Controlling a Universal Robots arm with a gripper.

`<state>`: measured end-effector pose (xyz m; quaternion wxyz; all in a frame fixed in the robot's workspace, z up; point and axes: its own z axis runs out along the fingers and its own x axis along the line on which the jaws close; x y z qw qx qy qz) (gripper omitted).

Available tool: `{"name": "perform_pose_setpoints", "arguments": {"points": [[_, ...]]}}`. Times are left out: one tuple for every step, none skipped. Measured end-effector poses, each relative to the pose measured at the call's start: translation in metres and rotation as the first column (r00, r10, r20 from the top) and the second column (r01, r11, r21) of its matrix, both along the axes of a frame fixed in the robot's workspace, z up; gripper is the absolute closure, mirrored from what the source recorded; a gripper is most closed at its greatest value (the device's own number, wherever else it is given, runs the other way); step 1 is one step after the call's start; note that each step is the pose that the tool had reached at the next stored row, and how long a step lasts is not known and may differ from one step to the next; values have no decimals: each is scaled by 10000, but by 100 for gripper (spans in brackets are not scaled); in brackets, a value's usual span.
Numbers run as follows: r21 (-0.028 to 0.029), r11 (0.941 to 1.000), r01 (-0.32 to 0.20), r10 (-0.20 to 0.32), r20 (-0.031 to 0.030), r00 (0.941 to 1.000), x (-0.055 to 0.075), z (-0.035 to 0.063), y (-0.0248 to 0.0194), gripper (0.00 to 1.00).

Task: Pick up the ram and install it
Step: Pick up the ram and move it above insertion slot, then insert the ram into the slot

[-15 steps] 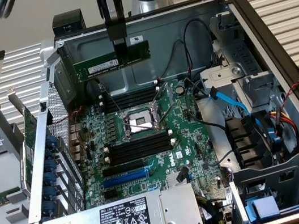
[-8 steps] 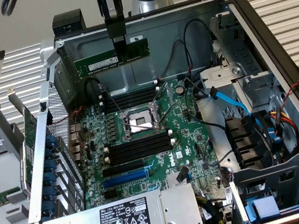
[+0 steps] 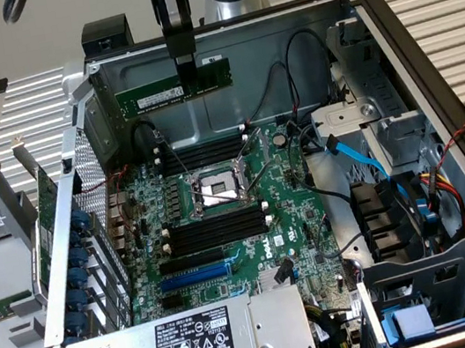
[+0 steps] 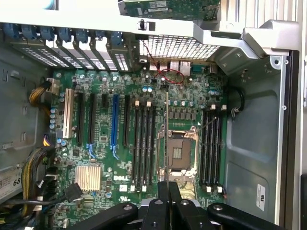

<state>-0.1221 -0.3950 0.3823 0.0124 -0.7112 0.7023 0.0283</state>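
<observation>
The ram [image 3: 174, 88] is held level in the air, clamped at its upper edge by the closed gripper [image 3: 186, 67], which hangs straight down above it. It is carried over the far part of the open computer case [image 3: 434, 96], above the motherboard [image 3: 224, 229] and clear of the black memory slots [image 3: 215, 230] beside the processor socket [image 3: 215, 187]

Even, bright daylight-like light fills both views. The case wall [image 3: 220, 46] catches soft glare, and the metal wall [image 4: 254, 120] in the wrist view looks washed pale. Shadows are mild among the motherboard [image 3: 222, 220] parts. The end effector [image 4: 168, 199] is slightly soft up close.
</observation>
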Motion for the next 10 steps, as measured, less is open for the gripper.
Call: {"name": "perform_pose_setpoints", "arguments": {"points": [[0, 10000, 0, 0, 0, 10000, 0, 0, 0, 88], [0, 10000, 0, 0, 0, 10000, 0, 0, 0, 88], [0, 10000, -1, 1, 0, 10000, 0, 0, 0, 88], [0, 10000, 0, 0, 0, 10000, 0, 0, 0, 88], [0, 10000, 0, 0, 0, 10000, 0, 0, 0, 88], [0, 10000, 0, 0, 0, 10000, 0, 0, 0, 88], [0, 10000, 0, 0, 0, 10000, 0, 0, 0, 88], [0, 10000, 0, 0, 0, 10000, 0, 0, 0, 88], [0, 10000, 0, 0, 0, 10000, 0, 0, 0, 88], [0, 10000, 0, 0, 0, 10000, 0, 0, 0, 88]]}}
